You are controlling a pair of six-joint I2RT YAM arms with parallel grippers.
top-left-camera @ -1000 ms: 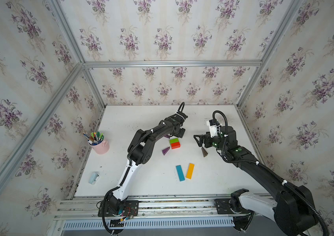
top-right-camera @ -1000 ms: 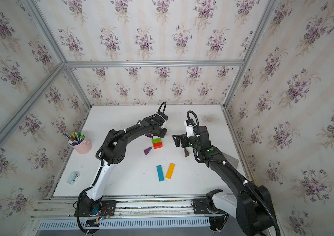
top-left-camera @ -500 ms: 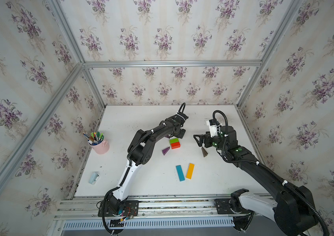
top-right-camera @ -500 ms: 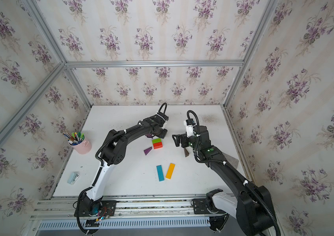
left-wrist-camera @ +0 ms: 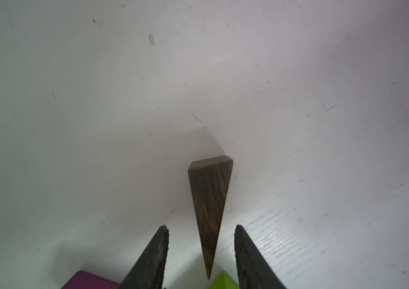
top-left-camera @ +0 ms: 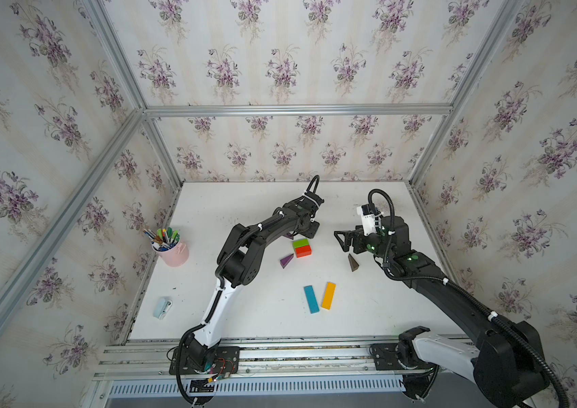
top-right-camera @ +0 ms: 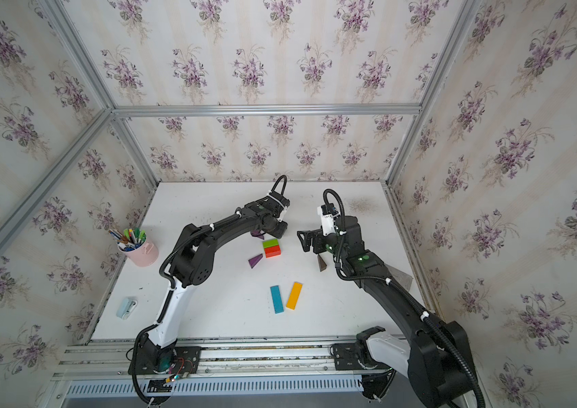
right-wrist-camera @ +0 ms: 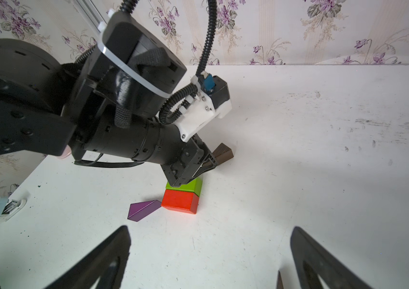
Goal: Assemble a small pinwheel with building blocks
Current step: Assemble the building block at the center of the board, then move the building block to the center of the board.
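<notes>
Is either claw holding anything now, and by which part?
Nothing held. Left claw is open astride the brown wedge's thin end, not touching; right claw open, empty.

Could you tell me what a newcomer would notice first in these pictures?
The green block and red block sit touching mid-table. The left gripper stands at their far side, jaws parted around, not touching, a brown wedge. The right gripper hangs open nearby.
</notes>
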